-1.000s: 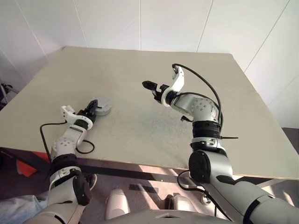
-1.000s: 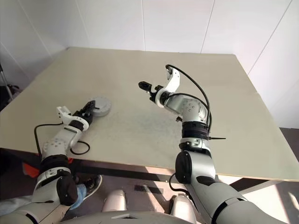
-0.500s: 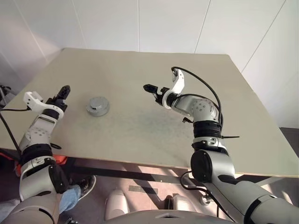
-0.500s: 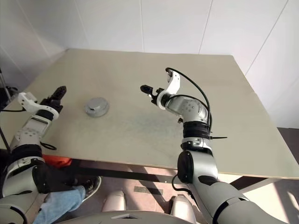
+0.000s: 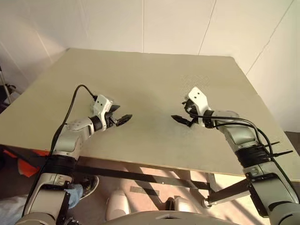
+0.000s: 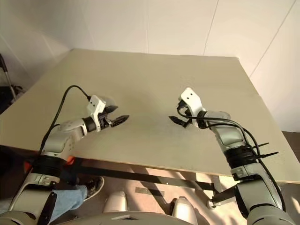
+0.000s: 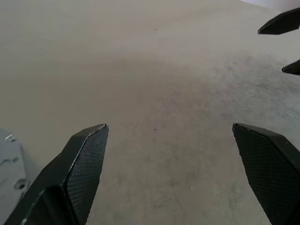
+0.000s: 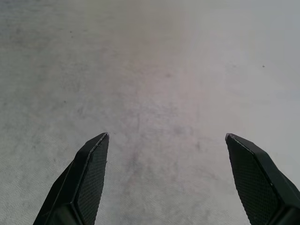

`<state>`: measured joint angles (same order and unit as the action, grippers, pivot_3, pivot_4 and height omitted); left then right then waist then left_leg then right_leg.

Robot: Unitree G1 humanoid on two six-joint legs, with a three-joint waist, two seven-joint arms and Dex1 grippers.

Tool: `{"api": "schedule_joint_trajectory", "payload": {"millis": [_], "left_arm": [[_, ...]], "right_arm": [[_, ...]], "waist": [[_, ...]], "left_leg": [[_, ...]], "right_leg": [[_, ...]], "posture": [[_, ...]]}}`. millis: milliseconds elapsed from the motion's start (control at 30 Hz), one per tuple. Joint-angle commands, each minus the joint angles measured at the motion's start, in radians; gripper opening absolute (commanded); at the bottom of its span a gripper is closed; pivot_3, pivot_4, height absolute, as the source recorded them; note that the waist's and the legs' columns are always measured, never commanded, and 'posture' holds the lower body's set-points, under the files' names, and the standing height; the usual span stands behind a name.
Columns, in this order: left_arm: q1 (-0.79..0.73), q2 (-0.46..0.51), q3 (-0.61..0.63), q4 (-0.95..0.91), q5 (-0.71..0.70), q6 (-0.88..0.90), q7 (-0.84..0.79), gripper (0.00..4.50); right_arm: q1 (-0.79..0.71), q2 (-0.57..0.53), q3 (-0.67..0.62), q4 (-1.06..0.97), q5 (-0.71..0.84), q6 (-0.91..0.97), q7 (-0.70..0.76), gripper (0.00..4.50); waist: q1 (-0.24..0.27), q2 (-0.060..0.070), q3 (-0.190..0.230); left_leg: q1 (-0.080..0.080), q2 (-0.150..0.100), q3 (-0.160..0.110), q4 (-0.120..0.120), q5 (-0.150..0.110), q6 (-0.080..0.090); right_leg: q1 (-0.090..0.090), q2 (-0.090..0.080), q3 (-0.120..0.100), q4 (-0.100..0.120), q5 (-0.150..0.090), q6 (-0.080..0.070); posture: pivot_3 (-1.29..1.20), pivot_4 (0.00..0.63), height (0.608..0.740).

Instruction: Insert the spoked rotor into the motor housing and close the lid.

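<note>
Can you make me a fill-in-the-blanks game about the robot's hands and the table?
1. The left hand has its two fingers spread ___.
2. The right hand is holding ___.
3. The grey lid lies on the table next to the ___ hand.
Missing words: open; nothing; left.

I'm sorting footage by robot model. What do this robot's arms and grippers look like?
Both arms are silver-grey metal segments joined by black bands. A white bracket sits at each wrist, and a loose black cable loops from it back along the arm. The left gripper and right gripper each have two black fingers that taper to a point and have finely textured pads.
</note>
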<state>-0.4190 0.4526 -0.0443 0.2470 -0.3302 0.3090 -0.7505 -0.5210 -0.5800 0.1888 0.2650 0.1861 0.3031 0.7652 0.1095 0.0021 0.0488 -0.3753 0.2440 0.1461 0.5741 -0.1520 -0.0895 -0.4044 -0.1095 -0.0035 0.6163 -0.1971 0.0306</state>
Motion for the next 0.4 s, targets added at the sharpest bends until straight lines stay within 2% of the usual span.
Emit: {"api": "schedule_joint_trajectory", "payload": {"millis": [33, 200, 400], "left_arm": [[-0.041, -0.004, 0.024, 0.028, 0.036, -0.052, 0.023, 4.47], [-0.03, -0.003, 0.036, 0.042, 0.056, -0.049, 0.048, 4.47], [-0.018, 0.009, 0.061, 0.035, 0.05, -0.048, 0.04, 4.47]], "right_arm": [[-0.057, 0.031, -0.03, 0.024, -0.016, -0.042, -0.003, 4.47], [-0.1, 0.108, -0.033, 0.081, -0.046, -0.034, -0.051, 4.47], [-0.099, 0.112, -0.04, 0.093, -0.069, -0.042, -0.049, 4.47]], "waist": [[-0.015, 0.0, 0.0], [-0.02, 0.0, 0.0], [-0.011, 0.0, 0.0]], "left_leg": [[0.004, 0.0, 0.0, 0.0, 0.0, 0.001], [0.005, 0.0, 0.002, 0.004, -0.002, 0.004], [0.003, 0.0, 0.001, 0.005, -0.004, 0.006]], "right_leg": [[0.0, 0.0, 0.0, 0.001, 0.0, 0.0], [0.0, -0.001, 0.002, 0.004, 0.001, -0.001], [0.0, -0.001, 0.002, 0.003, 0.001, -0.002]], "posture": [[0.0, 0.0, 0.74], [0.0, 0.0, 0.74], [0.0, 0.0, 0.74]]}}
